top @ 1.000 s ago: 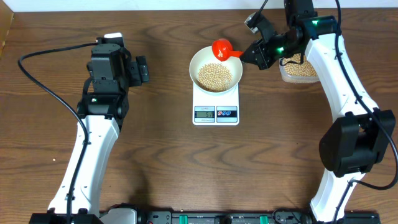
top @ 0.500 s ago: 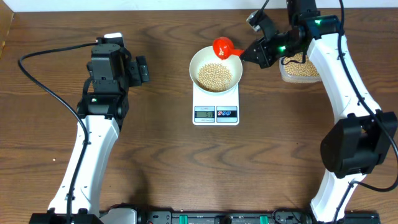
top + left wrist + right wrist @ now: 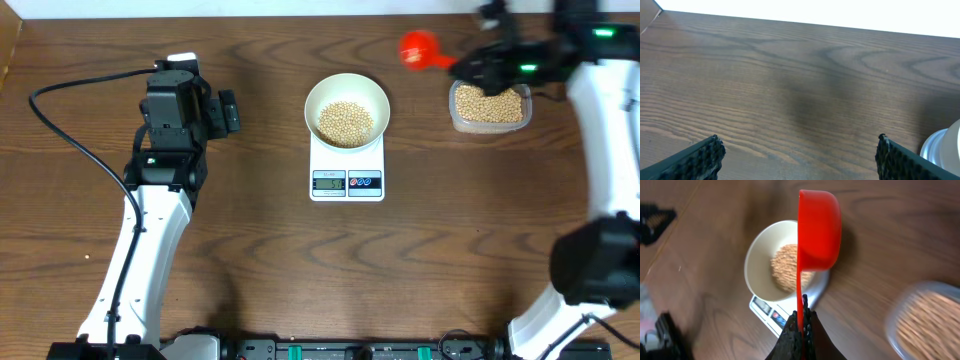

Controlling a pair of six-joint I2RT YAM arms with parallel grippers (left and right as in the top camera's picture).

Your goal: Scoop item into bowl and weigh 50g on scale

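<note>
Partway through, by the look of things. Already in the round plain white bowl (image 3: 346,88): a shallow mound of small round tan-yellow beans (image 3: 345,122), pea-like and matte, heaped at the centre with the white wall bare around them. Seated squarely on the small white rectangular digital scale (image 3: 347,163), mid-table, with its grey display too small to read, so no telling how near the target. Left to do, probably: reading the weight, then topping up or stopping.

Up in the air toward the far edge, between the bowl and the clear plastic tub (image 3: 453,112) of more beans at far right: a red plastic scoop (image 3: 818,230), seen edge-on, contents hidden. Pinched tight on its thin handle: the right gripper (image 3: 801,320). Parked well off to the left, jaws spread wide, holding nothing: the left gripper (image 3: 229,112).
</note>
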